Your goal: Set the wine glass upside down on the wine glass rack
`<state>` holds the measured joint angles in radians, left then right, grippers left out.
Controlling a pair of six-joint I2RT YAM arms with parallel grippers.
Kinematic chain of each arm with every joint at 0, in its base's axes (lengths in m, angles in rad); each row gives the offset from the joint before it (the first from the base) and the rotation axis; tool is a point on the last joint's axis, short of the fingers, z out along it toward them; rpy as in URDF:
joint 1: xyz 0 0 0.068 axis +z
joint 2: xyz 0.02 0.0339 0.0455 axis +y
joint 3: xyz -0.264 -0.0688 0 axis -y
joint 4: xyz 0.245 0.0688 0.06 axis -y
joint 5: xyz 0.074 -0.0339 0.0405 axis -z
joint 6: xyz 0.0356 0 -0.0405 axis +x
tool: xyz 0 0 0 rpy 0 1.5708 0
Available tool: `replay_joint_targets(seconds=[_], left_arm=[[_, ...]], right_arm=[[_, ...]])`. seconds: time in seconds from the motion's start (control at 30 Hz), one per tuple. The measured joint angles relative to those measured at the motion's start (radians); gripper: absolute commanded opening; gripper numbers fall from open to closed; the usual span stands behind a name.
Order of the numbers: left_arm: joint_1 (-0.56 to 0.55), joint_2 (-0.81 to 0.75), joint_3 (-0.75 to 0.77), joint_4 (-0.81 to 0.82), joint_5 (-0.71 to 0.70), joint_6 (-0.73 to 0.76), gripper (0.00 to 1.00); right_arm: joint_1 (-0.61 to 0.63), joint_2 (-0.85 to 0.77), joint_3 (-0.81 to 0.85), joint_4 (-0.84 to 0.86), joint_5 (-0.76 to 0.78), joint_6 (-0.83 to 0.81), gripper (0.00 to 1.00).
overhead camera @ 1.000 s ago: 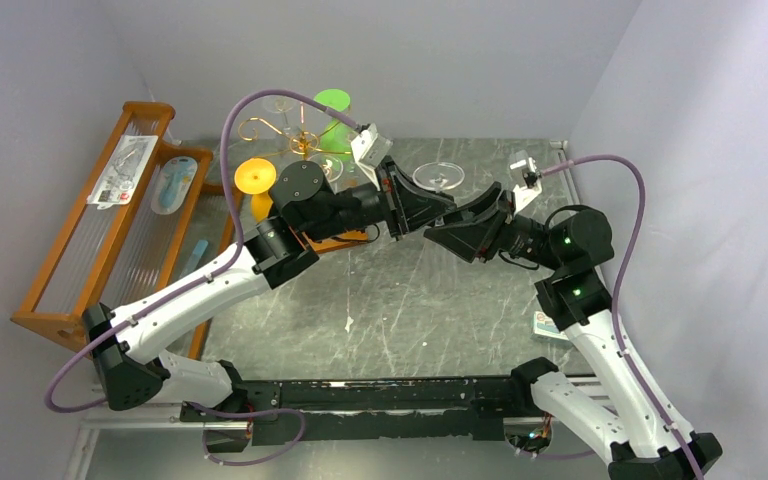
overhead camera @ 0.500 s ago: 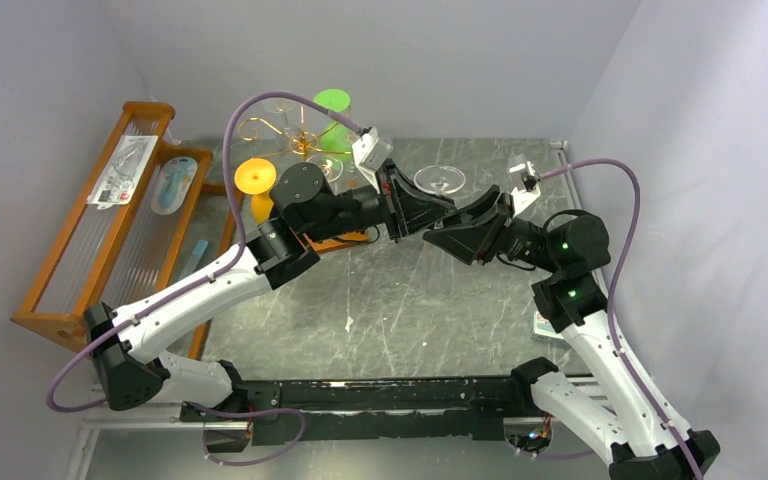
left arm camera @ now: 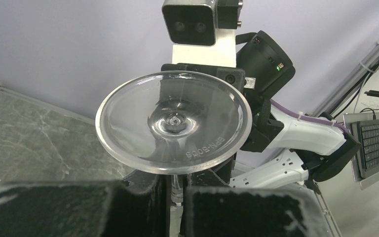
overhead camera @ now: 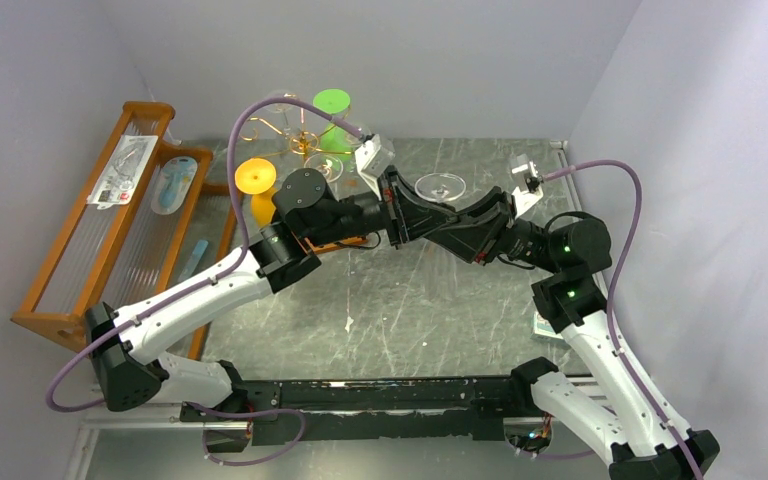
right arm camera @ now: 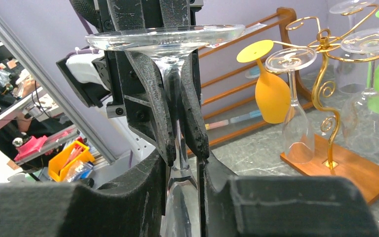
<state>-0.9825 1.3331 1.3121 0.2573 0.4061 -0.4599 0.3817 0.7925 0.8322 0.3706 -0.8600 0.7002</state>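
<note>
A clear wine glass [overhead camera: 441, 185] is held upside down above the table's middle, foot up. My left gripper [overhead camera: 430, 213] is shut on its stem [left arm camera: 176, 186], just under the foot [left arm camera: 173, 129]. My right gripper [overhead camera: 463, 224] faces it from the right. Its fingers [right arm camera: 160, 163] close on the glass where the stem meets the bowl [right arm camera: 180, 177], right below the left fingers [right arm camera: 150, 94]. The gold wire rack [overhead camera: 298, 135] stands at the back left on a wooden base [right arm camera: 348, 165]. It carries clear glasses [right arm camera: 296, 123], an orange one [overhead camera: 256, 185] and a green one [overhead camera: 332, 118].
A large wooden shelf [overhead camera: 78, 262] with packets lies along the left wall. A small card or box [overhead camera: 545, 322] lies near the right arm. The left arm's purple cable [overhead camera: 260, 105] arcs over the rack.
My right gripper's fingers have narrowed around the glass. The left arm has stayed almost still with the glass.
</note>
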Motion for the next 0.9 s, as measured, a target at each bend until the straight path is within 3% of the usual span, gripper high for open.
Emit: replay_joint_targets(seconds=[0.07,0.13,0.27,0.33,0.47,0.57,0.9], left_arm=[[0.0,-0.002,-0.004,0.003,-0.002,0.0,0.08],[0.0,-0.004,-0.01,0.009,-0.007,-0.003,0.19],[0.0,-0.017,-0.029,0.027,-0.02,-0.017,0.49],[0.0,-0.032,-0.047,0.042,-0.021,-0.036,0.68],[0.0,-0.074,-0.105,0.078,-0.029,-0.104,0.89],[0.0,-0.108,-0.155,0.126,-0.045,-0.161,0.96],[0.003,-0.188,-0.224,0.171,-0.103,-0.389,0.96]], right_arm=[[0.0,0.0,0.0,0.0,-0.001,-0.004,0.0],[0.0,0.001,0.0,-0.001,0.0,-0.007,0.0],[0.003,-0.005,-0.005,0.0,0.014,-0.01,0.0],[0.004,-0.016,-0.016,0.004,0.039,-0.016,0.0],[0.004,-0.026,-0.033,0.042,0.098,-0.033,0.0],[0.007,-0.021,-0.043,0.068,0.116,-0.041,0.0],[0.006,-0.033,-0.121,0.256,0.174,-0.074,0.0]])
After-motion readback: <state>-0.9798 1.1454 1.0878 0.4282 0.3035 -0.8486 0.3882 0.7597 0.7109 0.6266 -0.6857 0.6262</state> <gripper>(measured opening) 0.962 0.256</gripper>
